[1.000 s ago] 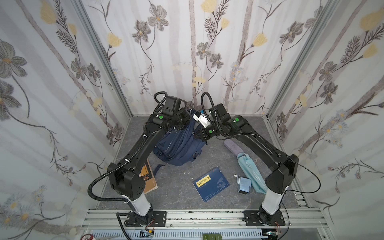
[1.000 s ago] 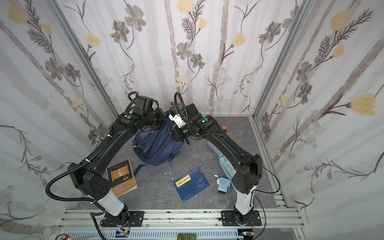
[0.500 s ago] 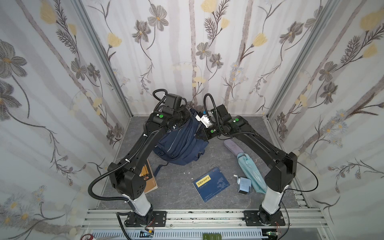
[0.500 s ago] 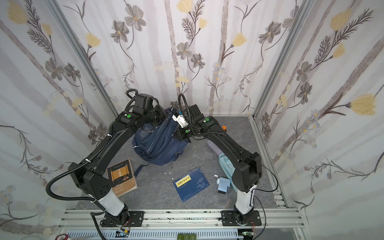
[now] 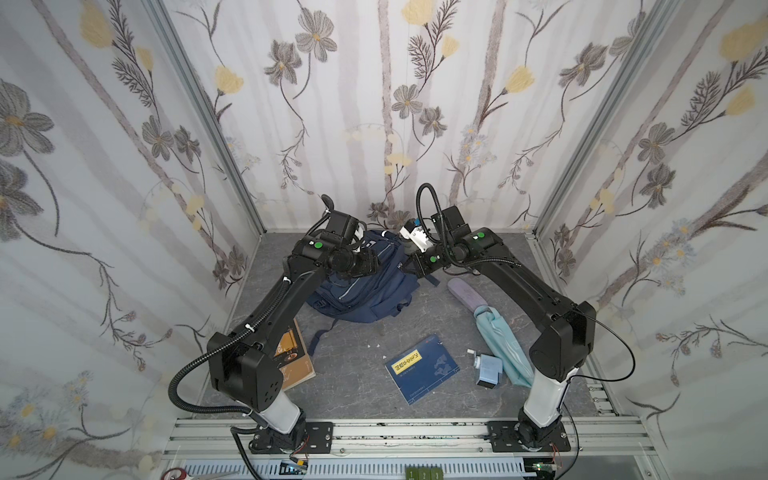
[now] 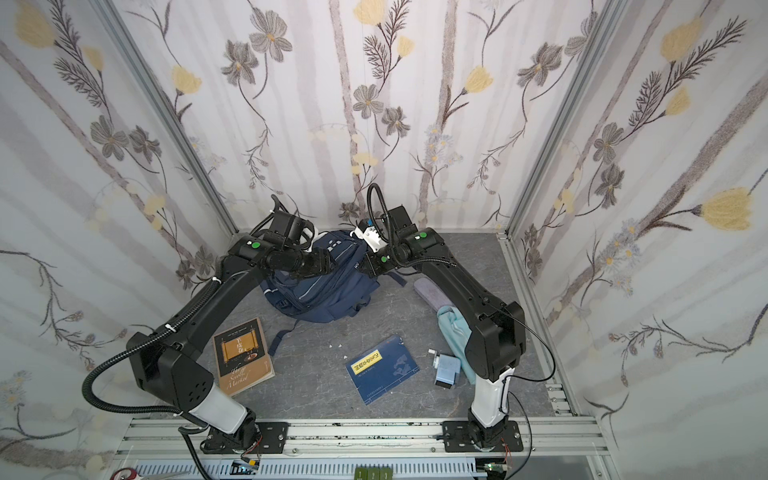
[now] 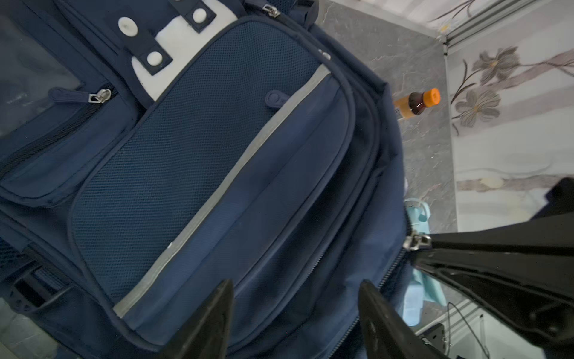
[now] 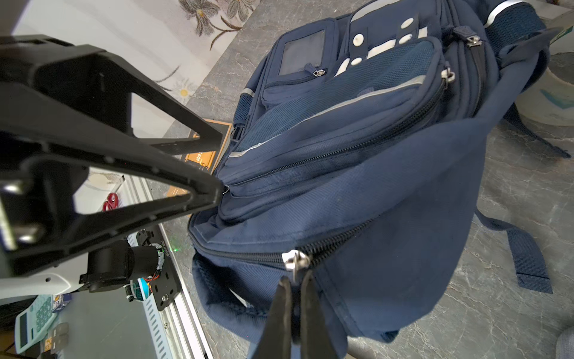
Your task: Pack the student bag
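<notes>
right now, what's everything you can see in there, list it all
student bag: 1, navy with white patches, floor, middle back
brown book: 1, brown, floor, front left
blue booklet: 1, blue with yellow label, floor, front centre
folded umbrella: 1, teal, lilac far end, floor, right
small box: 1, pale blue, beside umbrella's near end
bottle: 1, brown, orange cap, floor near wall
scissors: 1, red handles, front edge, left
calculator: 1, pale, beyond front rail
left gripper: 1, black, open over bag
right gripper: 1, black, shut on bag's zip pull
</notes>
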{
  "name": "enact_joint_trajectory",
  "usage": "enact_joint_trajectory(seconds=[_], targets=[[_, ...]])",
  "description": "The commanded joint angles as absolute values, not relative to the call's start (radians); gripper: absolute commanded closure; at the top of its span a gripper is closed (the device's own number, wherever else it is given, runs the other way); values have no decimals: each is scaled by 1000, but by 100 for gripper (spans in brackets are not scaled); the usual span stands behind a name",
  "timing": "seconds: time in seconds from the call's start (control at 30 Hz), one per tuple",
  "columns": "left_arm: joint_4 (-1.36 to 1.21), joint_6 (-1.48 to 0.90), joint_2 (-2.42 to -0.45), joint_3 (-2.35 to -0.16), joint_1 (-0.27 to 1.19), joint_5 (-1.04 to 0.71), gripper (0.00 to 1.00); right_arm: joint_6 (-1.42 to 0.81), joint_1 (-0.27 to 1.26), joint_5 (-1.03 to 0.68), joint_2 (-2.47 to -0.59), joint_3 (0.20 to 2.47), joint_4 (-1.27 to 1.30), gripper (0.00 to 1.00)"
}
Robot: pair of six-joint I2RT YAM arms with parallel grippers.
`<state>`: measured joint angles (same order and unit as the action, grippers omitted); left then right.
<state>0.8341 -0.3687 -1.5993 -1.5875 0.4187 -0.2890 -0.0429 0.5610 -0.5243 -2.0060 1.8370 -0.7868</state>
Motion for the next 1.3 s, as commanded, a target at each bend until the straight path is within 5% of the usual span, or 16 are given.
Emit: enact_joint_trajectory(seconds=[0.0,0.33,0.83,0.93,1.27], targets=[[751,-264,-1586,-1554,419,-296,35,6,560,-558,-2011,1833,-761,100],[728,-193,-1694,-1571,426,-266,40,5,563,-563,-1988,1826,-766,100],[771,-155,-1727,-1562,426,-93,81,6,561,-549,-1960,1810,-775,100],[770,-154,-1723,-1561,426,-118,99,6,561,-548,-1957,1807,-775,100],[800,-428,-1707,-1696,422,-269,100,-8,566,-454,-2004,1873,-830,100]])
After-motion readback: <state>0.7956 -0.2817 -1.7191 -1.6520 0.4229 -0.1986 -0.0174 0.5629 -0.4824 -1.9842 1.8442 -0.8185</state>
